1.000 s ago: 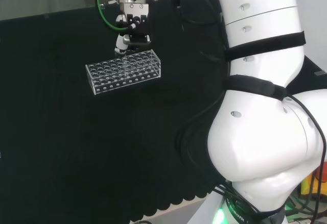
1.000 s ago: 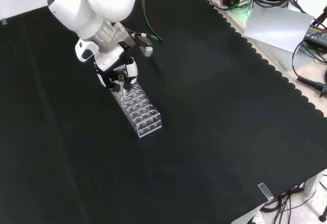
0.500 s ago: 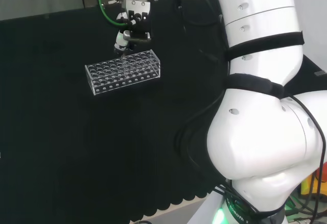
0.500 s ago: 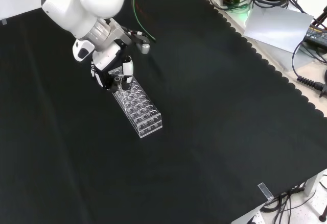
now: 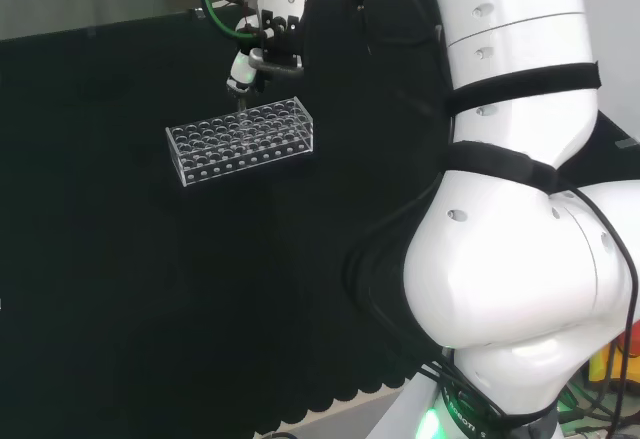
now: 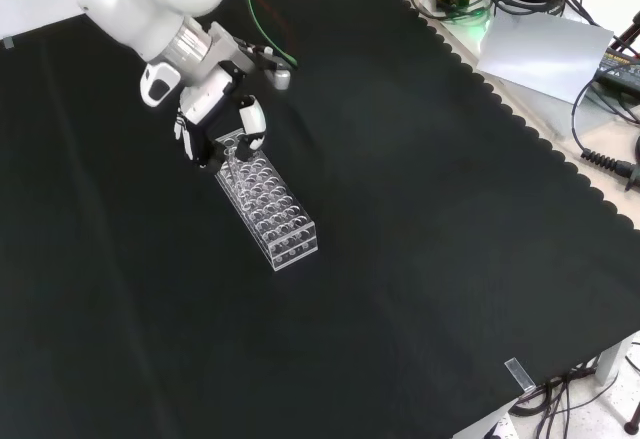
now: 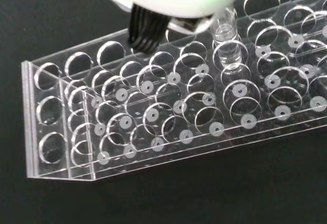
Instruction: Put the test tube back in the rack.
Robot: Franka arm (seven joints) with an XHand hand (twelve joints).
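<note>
A clear glass test tube (image 7: 225,32) stands upright in the transparent rack (image 7: 168,117); the hand (image 6: 222,119) hovers above, whether its fingers grip cannot be told.

No legible text, label, number or sign in any view. My arm's base link (image 5: 462,414) carries a few small dark characters beside its green light, head view; too small to make out. The rack (image 7: 168,117) is unmarked clear plastic: no printed row or column numbers on its plates, wrist view. The black cloth on the counter (image 6: 420,239) is plain. The grey sheet (image 6: 545,54) at the far corner, front view, shows no print.
</note>
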